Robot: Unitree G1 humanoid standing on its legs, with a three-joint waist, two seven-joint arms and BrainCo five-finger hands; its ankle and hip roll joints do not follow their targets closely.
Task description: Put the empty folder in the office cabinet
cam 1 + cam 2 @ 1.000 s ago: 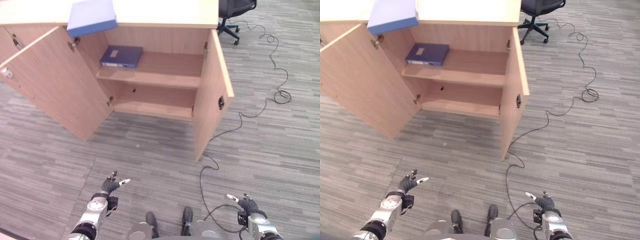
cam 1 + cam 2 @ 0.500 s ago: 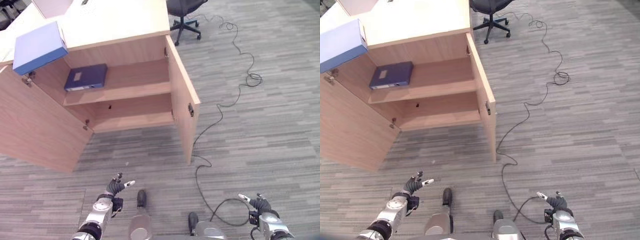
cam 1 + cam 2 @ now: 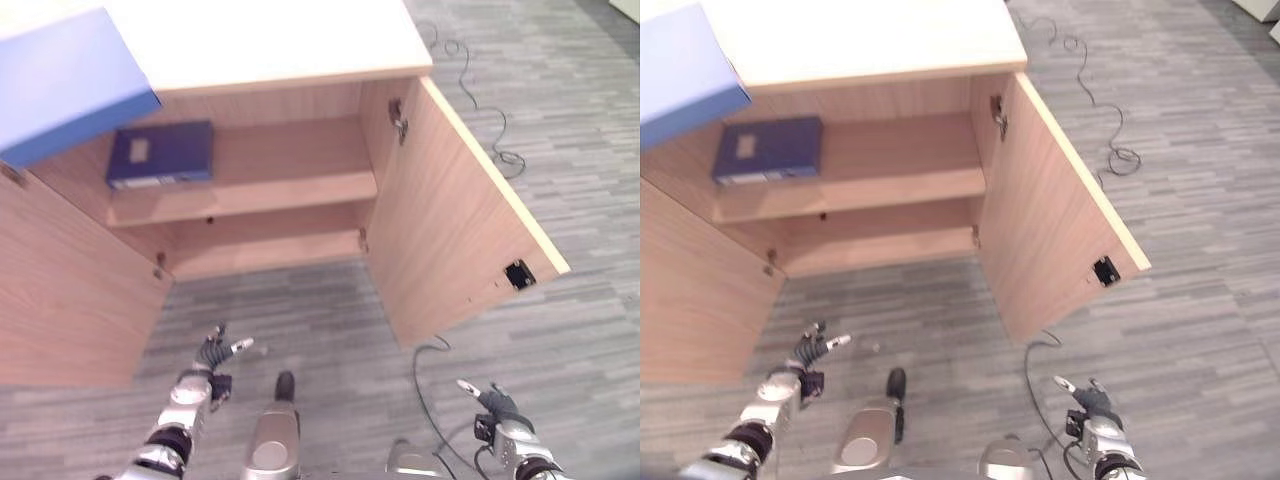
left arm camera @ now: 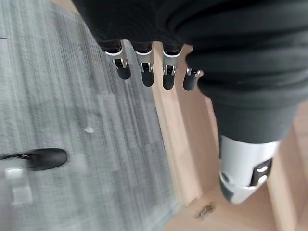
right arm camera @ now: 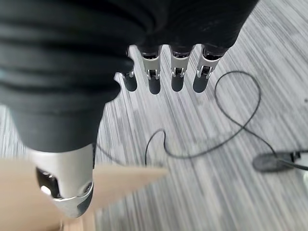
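Lying flat on the open cabinet's upper shelf: dark folder; hands relaxed, empty.

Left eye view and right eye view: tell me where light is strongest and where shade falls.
Left eye view: the cabinet top is brightest, almost glaring; the dark blue folder on the upper shelf lies in soft shade. Right eye view: the lower shelf is shaded too; the open right door is evenly lit.
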